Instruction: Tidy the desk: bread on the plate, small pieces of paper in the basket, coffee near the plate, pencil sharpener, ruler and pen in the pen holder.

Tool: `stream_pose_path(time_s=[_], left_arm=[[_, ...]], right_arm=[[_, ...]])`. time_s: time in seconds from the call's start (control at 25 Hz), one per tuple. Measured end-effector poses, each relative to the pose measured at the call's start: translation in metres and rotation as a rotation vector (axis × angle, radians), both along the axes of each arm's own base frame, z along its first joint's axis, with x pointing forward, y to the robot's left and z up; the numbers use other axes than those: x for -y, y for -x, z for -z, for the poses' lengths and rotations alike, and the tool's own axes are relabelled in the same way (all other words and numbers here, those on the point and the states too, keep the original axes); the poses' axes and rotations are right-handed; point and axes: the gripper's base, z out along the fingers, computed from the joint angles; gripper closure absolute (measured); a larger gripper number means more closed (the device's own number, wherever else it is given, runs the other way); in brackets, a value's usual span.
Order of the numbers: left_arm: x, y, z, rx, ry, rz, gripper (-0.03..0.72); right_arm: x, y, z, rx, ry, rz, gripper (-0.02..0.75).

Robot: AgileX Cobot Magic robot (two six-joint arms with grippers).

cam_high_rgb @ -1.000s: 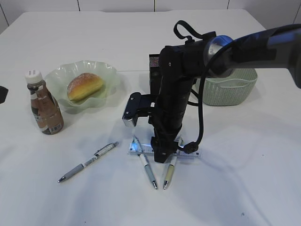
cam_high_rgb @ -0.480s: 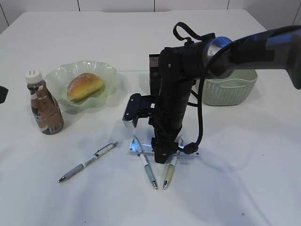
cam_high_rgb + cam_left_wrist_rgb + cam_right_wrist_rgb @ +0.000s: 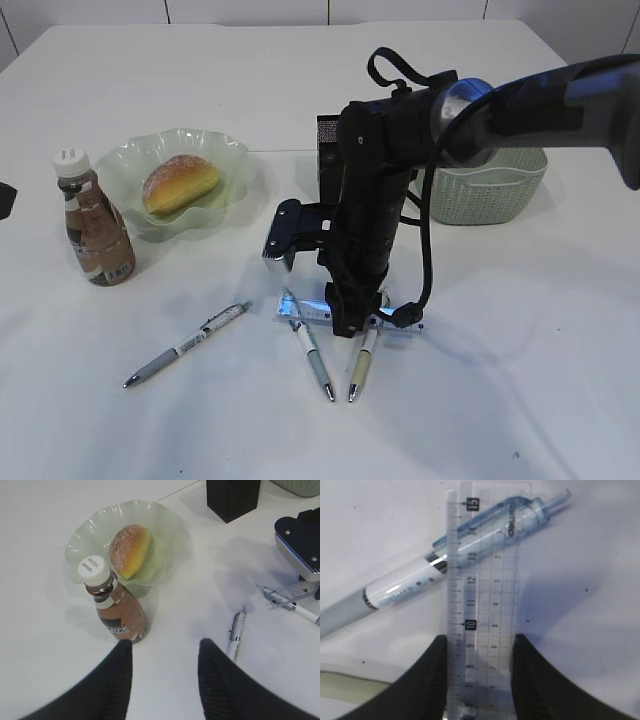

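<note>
My right gripper (image 3: 479,642) points down at the desk and is shut on the clear ruler (image 3: 482,580), one finger against each long edge. The ruler lies across a blue-and-white pen (image 3: 445,570). In the exterior view the ruler (image 3: 305,312) sits under the right gripper (image 3: 345,325), with two pens (image 3: 312,358) beneath it and a third pen (image 3: 190,345) to the left. The bread (image 3: 180,185) lies on the green plate (image 3: 225,155), with the coffee (image 3: 95,225) beside it. My left gripper (image 3: 165,647) hovers open and empty high above the desk, well back from the coffee (image 3: 120,610). No pencil sharpener or small pieces of paper are in view.
The black pen holder (image 3: 328,150) stands behind the right arm, partly hidden by it. The green basket (image 3: 490,185) is to its right, and its inside cannot be seen. The right arm's cable loops hang near the ruler's right end.
The right gripper's jaws have closed in onto the ruler's edges. The arm and ruler stay in almost the same place. The left arm has not moved.
</note>
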Motion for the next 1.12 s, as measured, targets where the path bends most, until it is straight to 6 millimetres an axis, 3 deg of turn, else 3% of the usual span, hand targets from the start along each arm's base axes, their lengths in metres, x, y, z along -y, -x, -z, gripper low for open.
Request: stream_pose_path(time_s=[0.28, 0.76, 0.92, 1.12], left_arm=[[0.0, 0.0, 0.0, 0.0, 0.0, 0.0, 0.39], [0.0, 0.0, 0.0, 0.0, 0.0, 0.0, 0.393], [0.0, 0.0, 0.0, 0.0, 0.0, 0.0, 0.393], [0.0, 0.0, 0.0, 0.0, 0.0, 0.0, 0.401]], right_arm=[[0.0, 0.001, -0.001, -0.017, 0.007, -0.003, 0.433], [-0.004, -0.004, -0.02, -0.045, -0.001, 0.004, 0.434], [-0.008, -0.008, -0.031, -0.032, -0.028, 0.024, 0.434], [-0.018, -0.019, -0.06, 0.02, -0.113, 0.041, 0.434]])
